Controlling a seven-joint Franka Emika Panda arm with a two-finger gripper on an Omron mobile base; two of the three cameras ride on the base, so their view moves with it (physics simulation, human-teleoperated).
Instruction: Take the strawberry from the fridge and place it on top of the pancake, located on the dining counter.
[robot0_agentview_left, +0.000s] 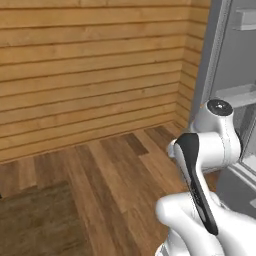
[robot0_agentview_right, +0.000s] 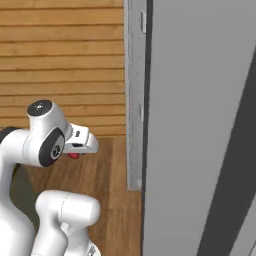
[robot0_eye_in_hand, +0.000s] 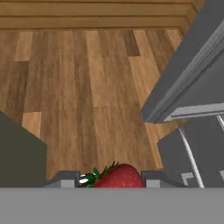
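The strawberry (robot0_eye_in_hand: 119, 176), bright red with green leaves, sits between my gripper's (robot0_eye_in_hand: 107, 178) two fingertips in the hand view, with the gripper shut on it over the wooden floor. In the right base view the strawberry (robot0_agentview_right: 73, 155) peeks out as a red spot under the white hand, left of the fridge (robot0_agentview_right: 200, 125). The grey fridge (robot0_agentview_left: 235, 75) stands open at the right, with shelves visible inside. Its door edge and lower part (robot0_eye_in_hand: 192, 87) lie to the right of the hand. The pancake and the dining counter are out of view.
A wooden plank wall (robot0_agentview_left: 90, 65) runs behind, and a wood floor (robot0_agentview_left: 120, 165) lies below. A dark rug (robot0_agentview_left: 35, 220) covers the floor at the lower left. A dark grey block (robot0_eye_in_hand: 17, 153) shows left of the hand.
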